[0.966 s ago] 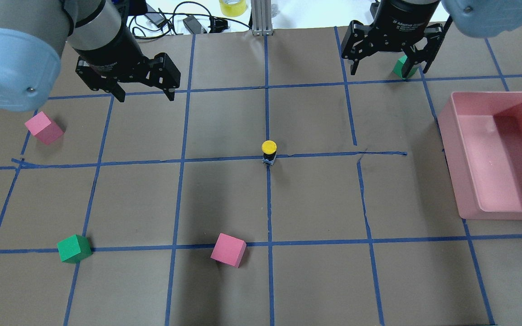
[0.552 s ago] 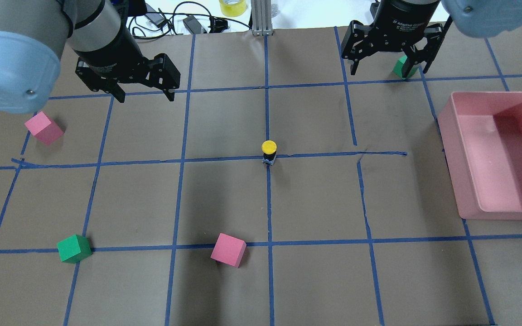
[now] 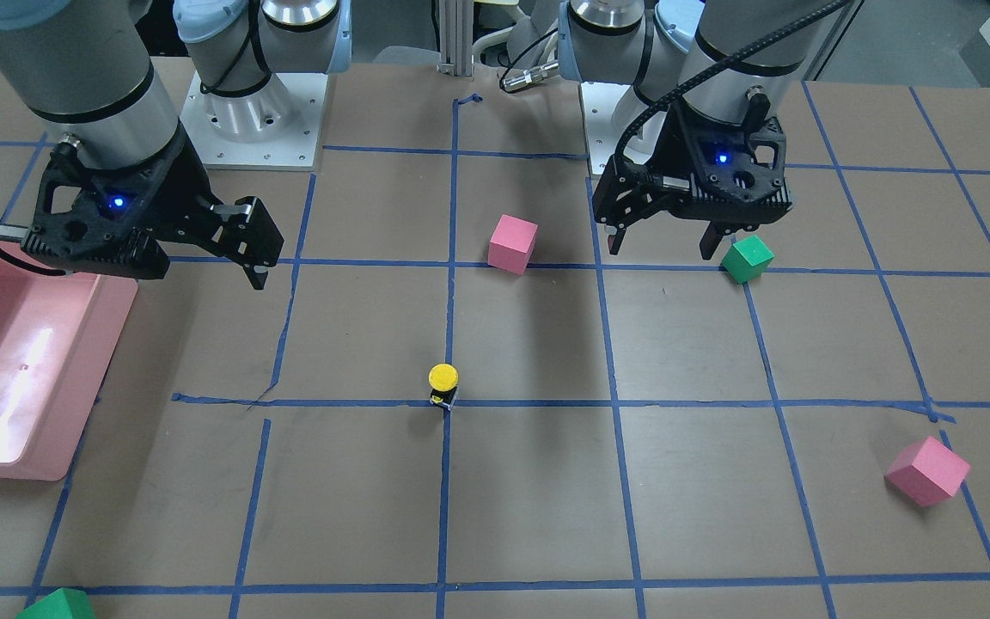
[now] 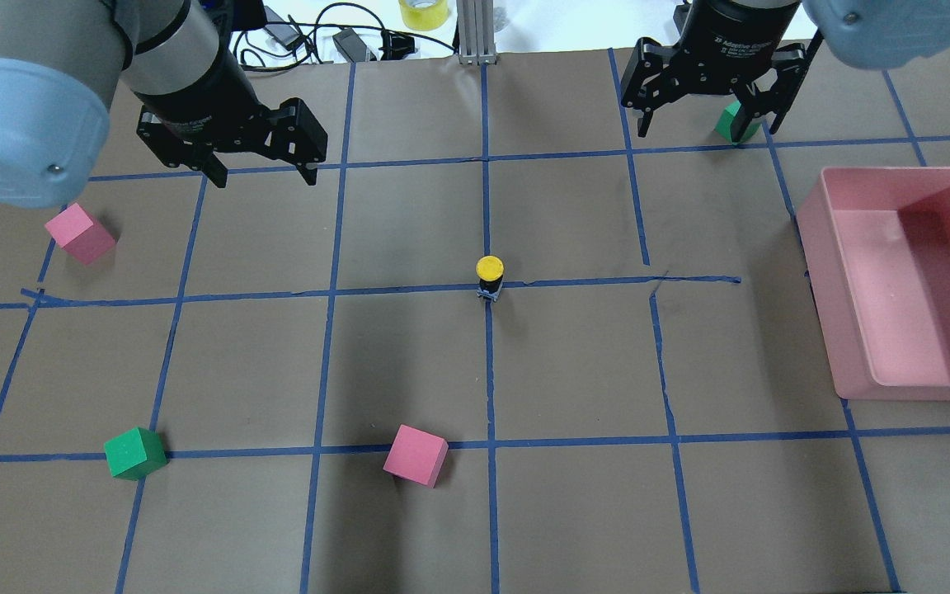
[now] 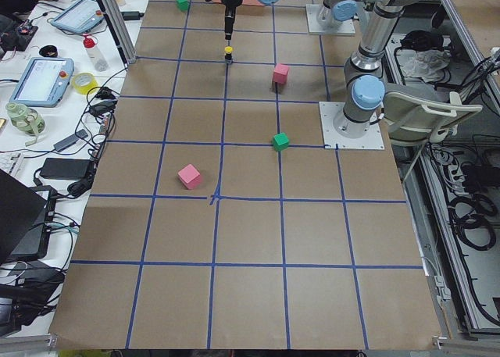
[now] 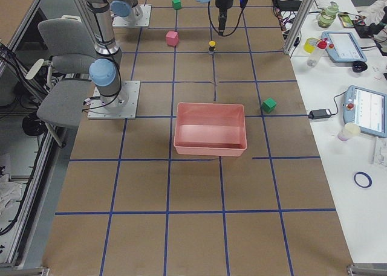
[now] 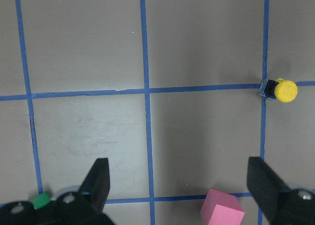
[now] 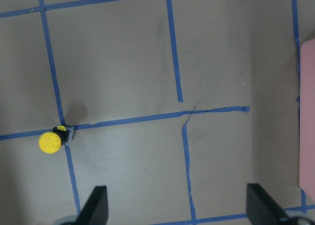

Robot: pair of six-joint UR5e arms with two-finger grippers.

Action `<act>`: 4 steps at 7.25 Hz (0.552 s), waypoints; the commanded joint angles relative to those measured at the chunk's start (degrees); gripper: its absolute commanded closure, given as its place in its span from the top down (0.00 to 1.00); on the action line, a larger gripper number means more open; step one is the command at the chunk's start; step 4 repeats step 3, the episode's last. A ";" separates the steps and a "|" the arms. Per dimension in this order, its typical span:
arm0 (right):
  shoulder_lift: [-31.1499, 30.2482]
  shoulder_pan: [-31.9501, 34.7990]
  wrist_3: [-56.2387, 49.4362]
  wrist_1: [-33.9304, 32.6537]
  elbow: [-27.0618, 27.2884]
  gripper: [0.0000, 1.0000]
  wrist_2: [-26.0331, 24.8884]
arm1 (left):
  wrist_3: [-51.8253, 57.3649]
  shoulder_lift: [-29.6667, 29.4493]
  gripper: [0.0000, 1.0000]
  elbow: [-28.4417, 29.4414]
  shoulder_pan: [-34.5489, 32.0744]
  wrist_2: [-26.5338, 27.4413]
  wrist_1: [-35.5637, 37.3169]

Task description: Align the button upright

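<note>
The button (image 4: 489,276) stands upright on its grey base, yellow cap on top, at a crossing of blue tape lines in the middle of the table. It also shows in the front view (image 3: 443,383), the left wrist view (image 7: 278,90) and the right wrist view (image 8: 53,140). My left gripper (image 4: 265,176) is open and empty, above the table at the far left, well away from the button. My right gripper (image 4: 706,128) is open and empty at the far right, also well away from it. Both sets of fingers (image 7: 98,180) (image 8: 96,205) show wide apart.
A pink bin (image 4: 821,247) stands at the right edge. Pink cubes lie at the left (image 4: 79,233) and near front centre (image 4: 416,454). A green cube (image 4: 135,453) lies front left, another (image 4: 735,124) just behind my right gripper. Cables lie beyond the table's far edge.
My left gripper has not moved. The button, the cubes and my right gripper have not moved.
</note>
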 commanded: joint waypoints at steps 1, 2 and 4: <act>-0.19 0.00 0.07 0.04 0.01 1.00 -0.06 | 0.01 -0.06 1.00 0.00 -0.02 0.08 -0.04; -0.28 -0.09 0.07 0.04 -0.07 1.00 -0.06 | -0.08 -0.06 1.00 0.00 -0.03 0.00 0.05; -0.28 -0.09 0.07 0.04 -0.07 1.00 -0.06 | 0.01 0.12 1.00 0.00 -0.03 0.17 -0.04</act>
